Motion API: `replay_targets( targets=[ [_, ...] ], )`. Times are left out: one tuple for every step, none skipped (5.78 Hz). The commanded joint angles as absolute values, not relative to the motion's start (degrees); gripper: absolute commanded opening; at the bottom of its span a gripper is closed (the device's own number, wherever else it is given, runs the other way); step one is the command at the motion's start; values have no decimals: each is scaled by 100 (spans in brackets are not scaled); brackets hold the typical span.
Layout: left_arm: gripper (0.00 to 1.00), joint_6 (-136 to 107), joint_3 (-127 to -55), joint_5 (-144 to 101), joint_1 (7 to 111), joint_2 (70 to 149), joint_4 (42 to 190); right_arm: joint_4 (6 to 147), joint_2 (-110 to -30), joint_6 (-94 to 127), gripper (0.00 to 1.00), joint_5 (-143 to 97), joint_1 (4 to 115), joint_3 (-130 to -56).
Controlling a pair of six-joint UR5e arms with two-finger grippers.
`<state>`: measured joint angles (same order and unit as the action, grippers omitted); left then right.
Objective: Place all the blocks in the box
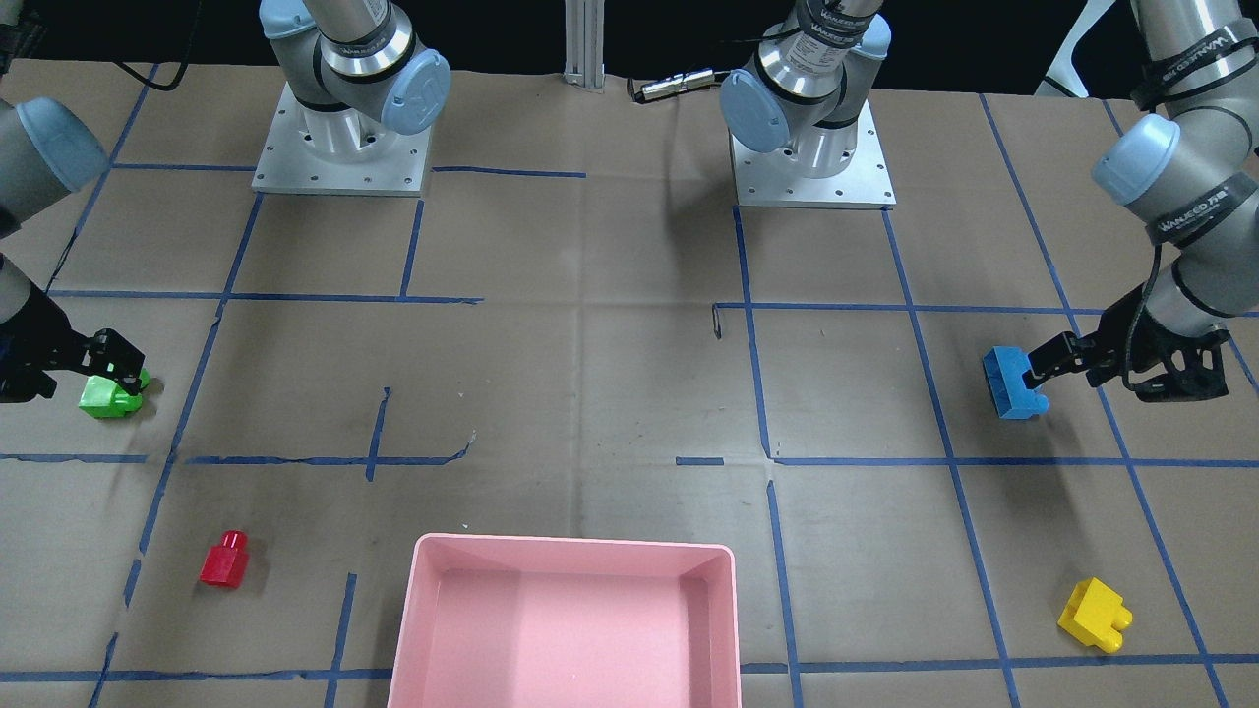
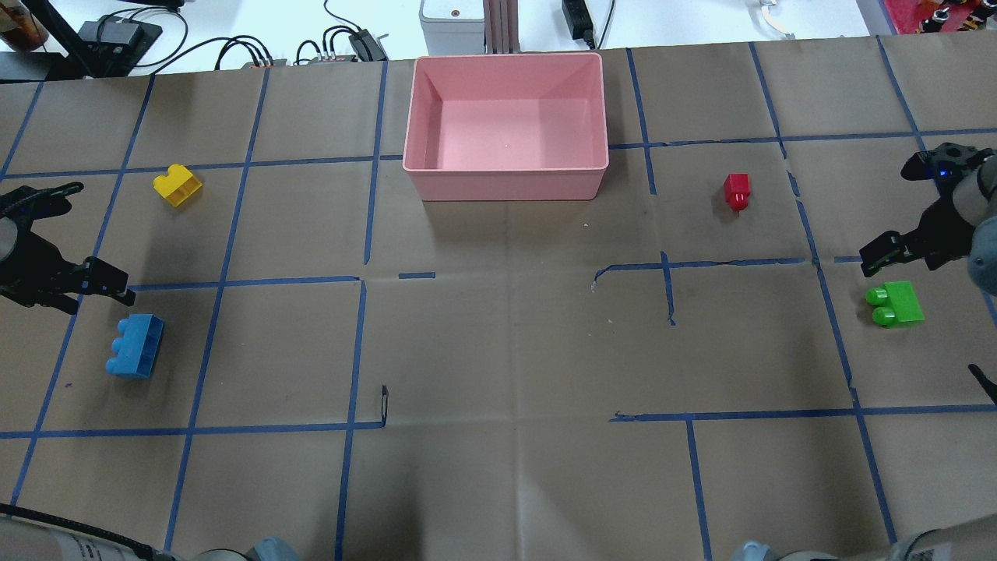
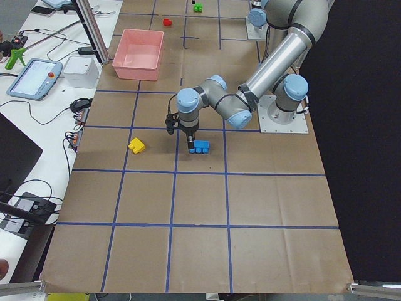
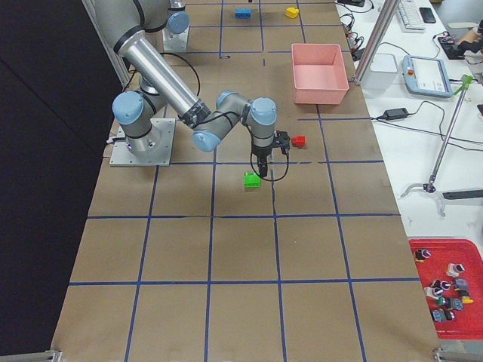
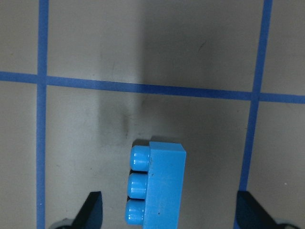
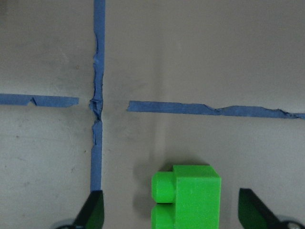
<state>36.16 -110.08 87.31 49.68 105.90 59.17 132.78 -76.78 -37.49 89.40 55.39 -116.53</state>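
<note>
The left gripper (image 5: 171, 212) is spread wide and holds nothing; the blue block (image 5: 164, 186) lies below its fingers. The right gripper (image 6: 171, 212), equally wide and empty, hovers above the green block (image 6: 193, 195). The red block (image 2: 736, 189) and yellow block (image 2: 177, 185) lie outside the box (image 2: 506, 183).

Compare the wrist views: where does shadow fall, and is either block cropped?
Left wrist view: a broad dark shadow lies above the blue block, which the bottom edge crops. Right wrist view: lighter, only faint shadow beside the green block, likewise cropped.
</note>
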Motion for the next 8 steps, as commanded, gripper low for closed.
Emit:
replay_targets(
  targets=[
    [99, 3630, -11109, 8736, 4966, 11011, 5618, 13743, -7638, -3797, 98, 8912, 5275, -11882],
    [99, 3656, -11144, 8745, 4966, 11169, 5590, 13842, -7585, -4006, 98, 8912, 5256, -11900],
    [99, 3691, -11275, 8763, 4940, 11206, 5503, 13851, -7481, -4034, 98, 8912, 5221, -11918],
    [99, 3752, -11381, 8780, 4922, 11206, 5432, 13991, -7392, -4034, 98, 8912, 5221, -11927],
    [98, 3779, -11399, 8789, 4922, 11197, 5432, 14105, -7366, -4060, 98, 8912, 5221, -12075],
    [94, 3779, -11399, 8789, 4922, 11180, 5432, 14263, -7374, -4061, 98, 8912, 5221, -12198],
    [85, 3779, -11399, 8789, 4922, 11136, 5432, 14256, -7365, -4061, 98, 8921, 5221, -12208],
    [77, 3779, -11391, 8780, 4922, 11136, 5432, 14256, -7348, -4061, 98, 8921, 5221, -12217]
  ],
)
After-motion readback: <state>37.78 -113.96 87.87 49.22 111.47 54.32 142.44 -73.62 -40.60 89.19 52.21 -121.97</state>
